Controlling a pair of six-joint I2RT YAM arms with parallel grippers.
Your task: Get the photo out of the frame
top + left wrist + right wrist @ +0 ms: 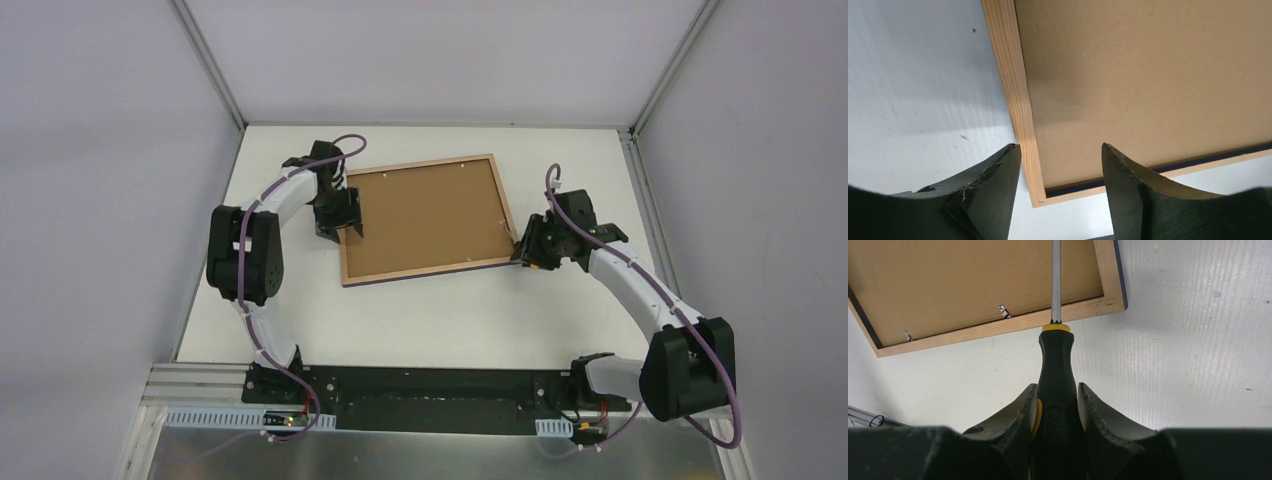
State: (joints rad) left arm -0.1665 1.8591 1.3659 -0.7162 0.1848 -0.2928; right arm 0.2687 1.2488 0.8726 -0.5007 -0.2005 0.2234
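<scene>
The frame (430,271) lies face down mid-table, its light wood back rim around the brown backing board (425,215). The photo is hidden beneath that board. My left gripper (345,225) hovers at the frame's left side near a corner. In the left wrist view it (1060,150) is open, one finger over the table and the other over the board (1148,80), with the wood rim (1015,85) between them. My right gripper (1057,386) is shut on a black-and-yellow screwdriver (1057,360). Its metal shaft (1056,280) reaches over the frame's rim (998,327) onto the board.
Two small metal tabs (1004,311) (908,335) stick up along the frame's inner edge. A dark navy gap (1198,162) shows between board and rim. White table (420,320) surrounds the frame, with enclosure walls on three sides and the arm bases at the near edge.
</scene>
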